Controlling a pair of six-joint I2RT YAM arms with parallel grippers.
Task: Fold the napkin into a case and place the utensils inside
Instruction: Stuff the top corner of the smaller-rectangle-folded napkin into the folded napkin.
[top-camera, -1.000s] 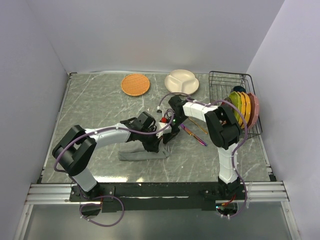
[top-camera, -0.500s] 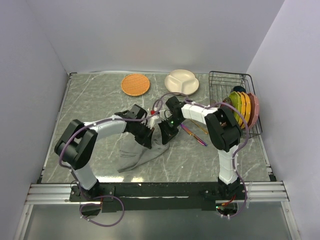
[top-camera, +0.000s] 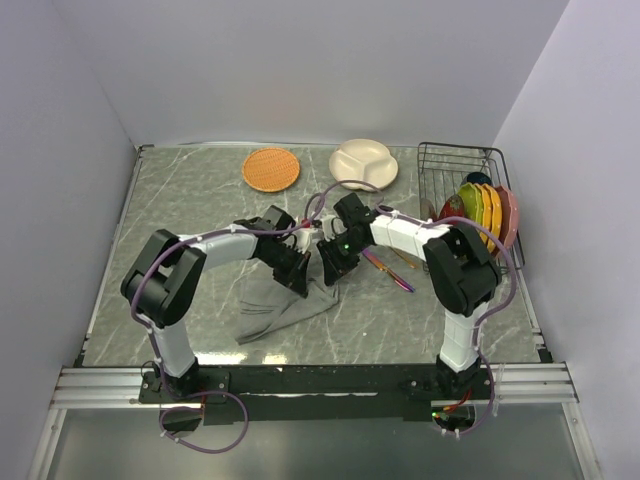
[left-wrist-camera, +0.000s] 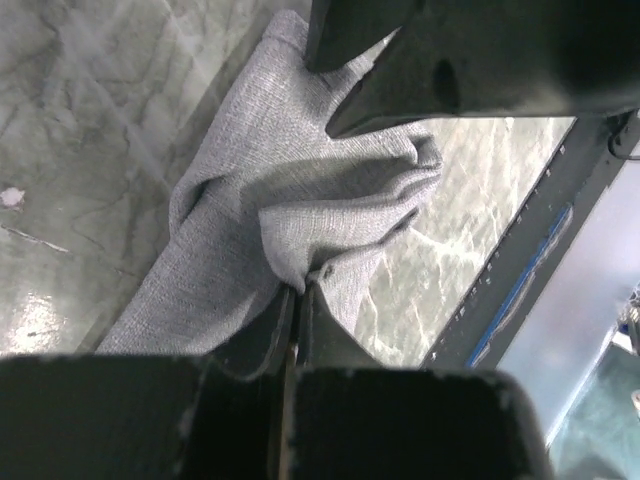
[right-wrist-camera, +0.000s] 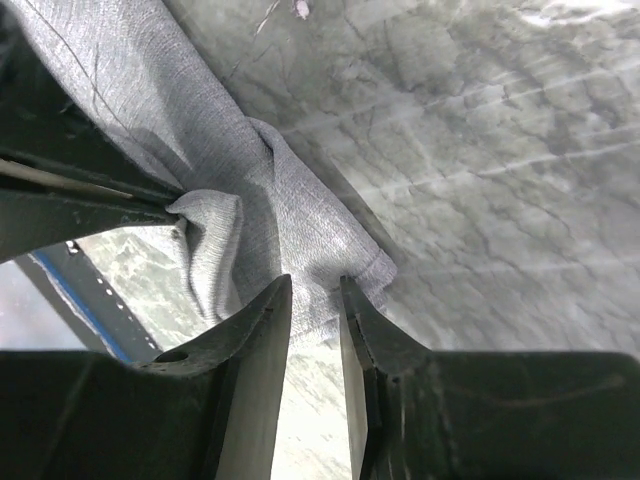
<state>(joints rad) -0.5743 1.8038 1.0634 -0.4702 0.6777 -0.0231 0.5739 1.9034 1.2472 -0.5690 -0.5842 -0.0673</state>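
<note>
The grey napkin (top-camera: 281, 308) lies crumpled at table centre, a fold near its front edge drawn up. My left gripper (top-camera: 297, 278) is shut on a fold of the napkin (left-wrist-camera: 300, 200), pinched at the fingertips in the left wrist view (left-wrist-camera: 298, 288). My right gripper (top-camera: 331, 266) is just right of it, jaws a little apart, with the napkin's edge (right-wrist-camera: 330, 240) between the fingertips in the right wrist view (right-wrist-camera: 315, 285). The purple knife (top-camera: 388, 271) and gold spoon (top-camera: 401, 256) lie on the table right of the right gripper. No folded case shows.
A round orange mat (top-camera: 271, 169) and a white divided plate (top-camera: 363, 162) lie at the back. A wire rack (top-camera: 470, 160) with several coloured plates (top-camera: 487, 215) stands at the back right. Grey walls enclose the marbled table (top-camera: 180, 210).
One second ago the napkin lay as a narrow flat strip. My left gripper has since moved back and pulled a fold near its front edge, so it has opened into a looser slanted shape.
</note>
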